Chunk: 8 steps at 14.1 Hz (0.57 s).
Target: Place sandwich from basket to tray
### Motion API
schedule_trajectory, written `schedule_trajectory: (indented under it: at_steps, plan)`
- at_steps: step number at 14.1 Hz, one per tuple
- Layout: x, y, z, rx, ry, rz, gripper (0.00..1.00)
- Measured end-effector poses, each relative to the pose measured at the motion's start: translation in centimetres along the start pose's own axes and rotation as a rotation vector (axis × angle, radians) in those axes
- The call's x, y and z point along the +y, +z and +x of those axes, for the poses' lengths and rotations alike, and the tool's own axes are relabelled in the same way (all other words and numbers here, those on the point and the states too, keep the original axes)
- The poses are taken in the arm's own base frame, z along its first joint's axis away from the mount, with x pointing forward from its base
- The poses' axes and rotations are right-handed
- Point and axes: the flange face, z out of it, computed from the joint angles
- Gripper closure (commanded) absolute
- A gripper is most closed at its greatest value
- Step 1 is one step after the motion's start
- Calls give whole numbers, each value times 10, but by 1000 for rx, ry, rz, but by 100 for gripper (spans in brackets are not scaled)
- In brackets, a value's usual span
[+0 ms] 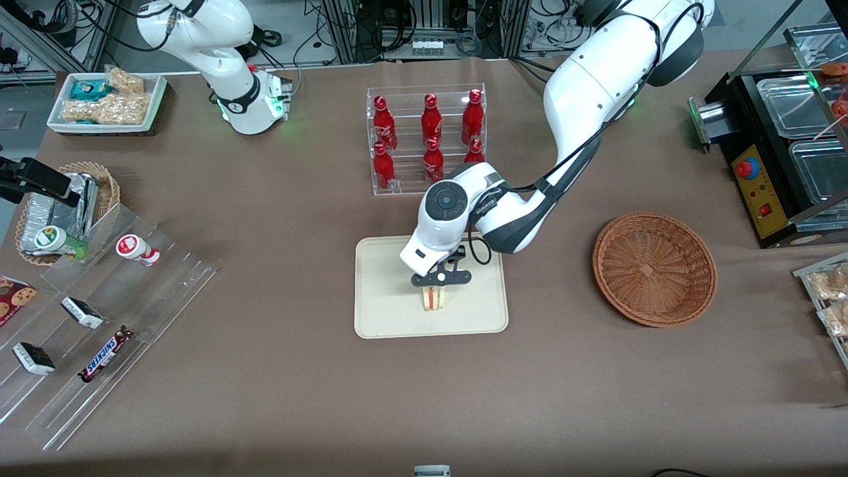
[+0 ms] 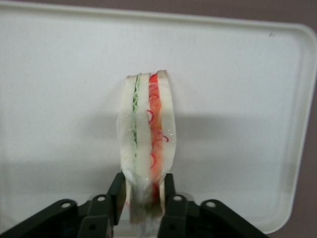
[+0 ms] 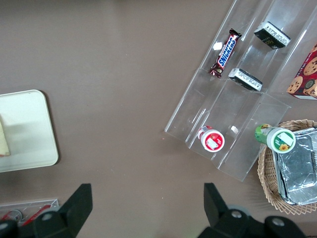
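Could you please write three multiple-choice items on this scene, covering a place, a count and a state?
1. Where is the sandwich?
A. in the basket
B. over the tray, held by the tool
C. on the bare table

2. How many red bottles stand in the clear rack?
A. three
B. four
C. six

3. What is the tool doing?
A. gripping the sandwich
B. hanging open over the basket
C. resting on the rack

Answers: 1 B, the sandwich stands on edge over the tray. 2 C, six red bottles show in the rack. 3 A, both fingers press the sandwich's sides; the basket holds nothing.
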Motion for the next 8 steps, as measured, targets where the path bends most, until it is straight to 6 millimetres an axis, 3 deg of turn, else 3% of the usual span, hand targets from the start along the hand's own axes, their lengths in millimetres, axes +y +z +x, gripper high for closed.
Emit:
schedule_trajectory:
  at_steps: [3, 6, 8]
  plan:
    - [1, -75, 0, 42, 2, 42, 0]
    - [-7, -149, -14, 67, -16, 85, 0]
    - [-30, -181, -8, 31, -91, 91, 0]
